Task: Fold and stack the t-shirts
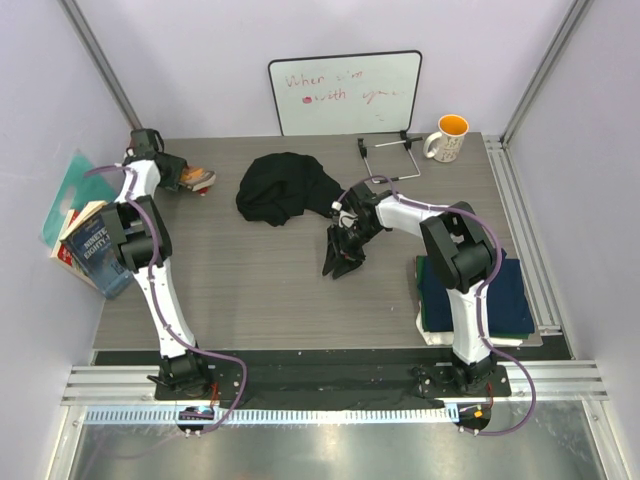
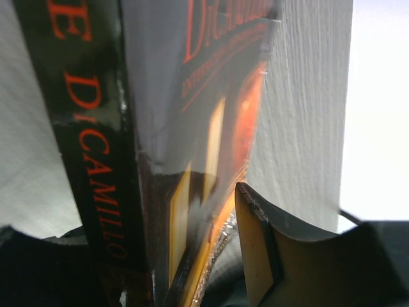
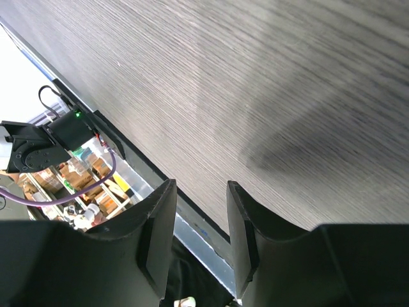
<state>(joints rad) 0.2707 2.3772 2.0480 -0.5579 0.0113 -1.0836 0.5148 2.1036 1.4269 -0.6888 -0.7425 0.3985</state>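
Observation:
The black t-shirt (image 1: 280,188) lies crumpled at the back middle of the table (image 1: 250,290). A folded navy shirt (image 1: 500,290) tops a stack at the right, with a green edge (image 1: 421,300) under it. My right gripper (image 1: 343,258) hangs open and empty over bare tabletop, just right of and nearer than the black shirt; its fingers (image 3: 243,236) frame wood grain and the table's edge in the right wrist view. My left gripper (image 1: 185,177) is at the far left back, with a book (image 2: 153,160) between its jaws; a narrow gap shows at the right finger (image 2: 262,256).
A whiteboard (image 1: 345,92) leans on the back wall. An orange-lined mug (image 1: 448,138) and a wire stand (image 1: 392,158) stand at the back right. Several books (image 1: 85,235) lean off the table's left edge. The book in the left gripper also shows in the top view (image 1: 200,180).

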